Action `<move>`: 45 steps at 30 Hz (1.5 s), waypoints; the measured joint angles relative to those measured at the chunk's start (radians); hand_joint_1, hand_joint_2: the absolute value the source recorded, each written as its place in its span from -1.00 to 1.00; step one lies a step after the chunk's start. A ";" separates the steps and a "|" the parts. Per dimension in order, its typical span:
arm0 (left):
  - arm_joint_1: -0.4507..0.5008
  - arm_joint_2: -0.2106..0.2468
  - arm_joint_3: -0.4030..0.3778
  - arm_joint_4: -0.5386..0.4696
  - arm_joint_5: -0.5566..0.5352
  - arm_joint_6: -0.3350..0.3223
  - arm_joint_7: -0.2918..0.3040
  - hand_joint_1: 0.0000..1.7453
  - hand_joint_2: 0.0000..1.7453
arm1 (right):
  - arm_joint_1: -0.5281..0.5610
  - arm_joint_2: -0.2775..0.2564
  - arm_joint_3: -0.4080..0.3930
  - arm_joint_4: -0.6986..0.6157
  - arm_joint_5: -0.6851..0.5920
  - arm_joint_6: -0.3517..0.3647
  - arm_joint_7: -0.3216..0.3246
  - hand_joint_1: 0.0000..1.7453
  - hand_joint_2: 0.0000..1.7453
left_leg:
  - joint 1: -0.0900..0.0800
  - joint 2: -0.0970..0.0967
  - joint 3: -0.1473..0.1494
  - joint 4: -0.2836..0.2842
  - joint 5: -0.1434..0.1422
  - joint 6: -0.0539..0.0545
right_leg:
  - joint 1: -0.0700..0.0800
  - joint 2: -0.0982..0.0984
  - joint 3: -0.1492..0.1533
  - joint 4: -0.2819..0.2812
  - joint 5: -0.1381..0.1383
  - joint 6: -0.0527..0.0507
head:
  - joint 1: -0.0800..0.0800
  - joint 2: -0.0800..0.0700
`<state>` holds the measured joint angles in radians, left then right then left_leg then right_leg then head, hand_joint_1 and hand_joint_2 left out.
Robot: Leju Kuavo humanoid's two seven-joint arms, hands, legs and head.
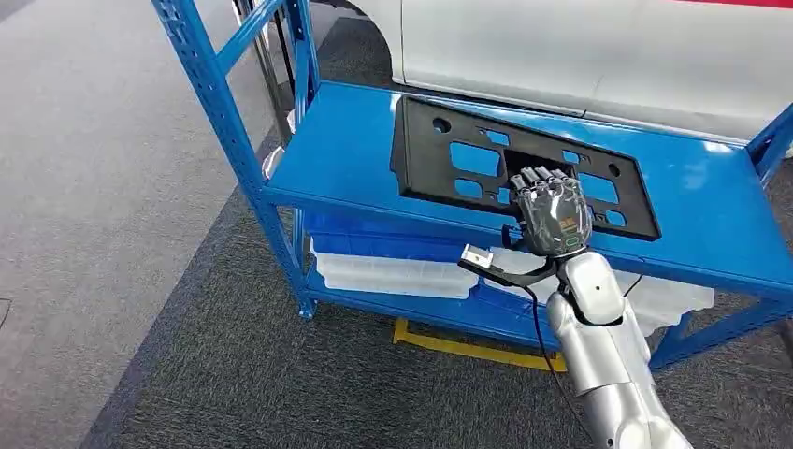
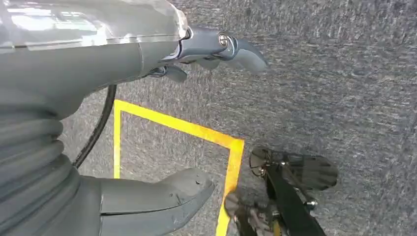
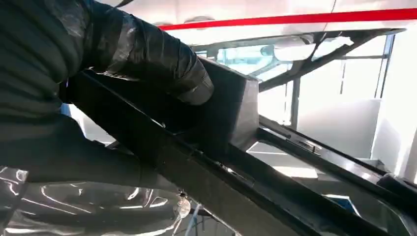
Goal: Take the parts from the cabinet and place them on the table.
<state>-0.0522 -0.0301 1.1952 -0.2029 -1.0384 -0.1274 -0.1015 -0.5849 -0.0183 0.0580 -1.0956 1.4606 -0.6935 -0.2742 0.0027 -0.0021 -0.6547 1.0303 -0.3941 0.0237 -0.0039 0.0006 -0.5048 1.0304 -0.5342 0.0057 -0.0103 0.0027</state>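
A flat black plastic panel (image 1: 449, 154) with several cut-outs is held up above the top shelf of the blue cabinet (image 1: 346, 140). My right hand (image 1: 554, 213) is at the panel's near edge, fingers over the top. In the right wrist view the thumb (image 3: 147, 49) wraps over a raised block of the panel (image 3: 236, 113) and the hand grips it. My left hand (image 2: 74, 64) hangs over grey carpet, thumb and fingers apart, holding nothing.
A blue upright post (image 1: 224, 112) stands at the cabinet's left corner. White plastic bins (image 1: 393, 273) sit on the lower shelf. A white car body (image 1: 580, 47) is close behind the cabinet. Yellow tape (image 1: 468, 346) marks the carpet below.
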 joint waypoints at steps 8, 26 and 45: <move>0.007 -0.003 0.002 0.000 0.000 0.000 0.001 -1.00 1.00 | -0.005 0.000 0.000 0.008 -0.012 0.000 -0.003 1.00 1.00 | 0.010 -0.001 -0.061 0.176 -0.178 -0.049 | -0.007 -0.011 -0.069 -0.022 0.080 -0.047 | 0.000 0.000; -0.001 -0.002 0.007 0.000 0.002 -0.002 0.005 -1.00 1.00 | -0.007 0.000 -0.016 0.064 -0.038 -0.001 -0.013 1.00 1.00 | 0.009 0.007 0.051 -0.021 -0.033 0.014 | -0.015 -0.006 -0.233 0.304 -0.012 0.025 | 0.000 0.000; 0.005 0.010 0.011 0.000 0.013 -0.002 -0.006 -1.00 1.00 | -0.029 0.037 -0.014 0.151 -0.022 -0.002 0.098 1.00 1.00 | 0.011 0.001 0.090 0.083 -0.061 -0.035 | -0.005 -0.012 -0.143 -0.010 0.128 -0.034 | 0.000 0.000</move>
<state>-0.0472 -0.0202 1.2058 -0.2026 -1.0258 -0.1297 -0.1076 -0.6137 0.0190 0.0439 -0.9442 1.4389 -0.6958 -0.1766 0.0135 -0.0009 -0.5644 1.1130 -0.4554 -0.0115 -0.0091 -0.0117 -0.6480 1.0203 -0.4064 -0.0284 -0.0107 0.0027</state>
